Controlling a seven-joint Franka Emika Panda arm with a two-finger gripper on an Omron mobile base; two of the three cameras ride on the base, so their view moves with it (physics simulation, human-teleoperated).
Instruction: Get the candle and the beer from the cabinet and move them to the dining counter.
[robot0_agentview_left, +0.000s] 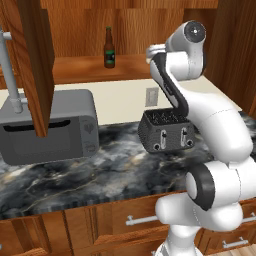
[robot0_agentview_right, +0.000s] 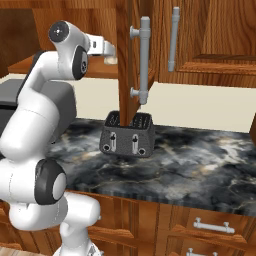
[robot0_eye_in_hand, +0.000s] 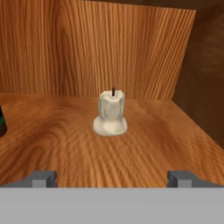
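Two dark fingertips (robot0_eye_in_hand: 44, 178) stood wide apart at the bottom of the hand view, jaws fully open, nothing between them. Gripper (robot0_eye_in_hand: 112, 178) pointed level into the cabinet (robot0_eye_in_hand: 87, 48), aimed at the candle (robot0_eye_in_hand: 110, 113). Candle sat upright on the wood shelf (robot0_eye_in_hand: 65, 148) straight ahead of the gripper, centred between the fingers, well apart from them, short of the back panel. Beer (robot0_agentview_left: 109, 48) stood upright on the same shelf, off to the gripper's left; in the hand view just a dark sliver at the left edge. Arm rose from the base, elbow folded high, forearm reaching forward over the marble worktop (robot0_agentview_left: 100, 170) with the wrist at shelf height. Toaster (robot0_agentview_left: 165, 131) and microwave (robot0_agentview_left: 50, 129) sat below the hand on the worktop. Cabinet door (robot0_agentview_left: 35, 60) hung open left of the arm
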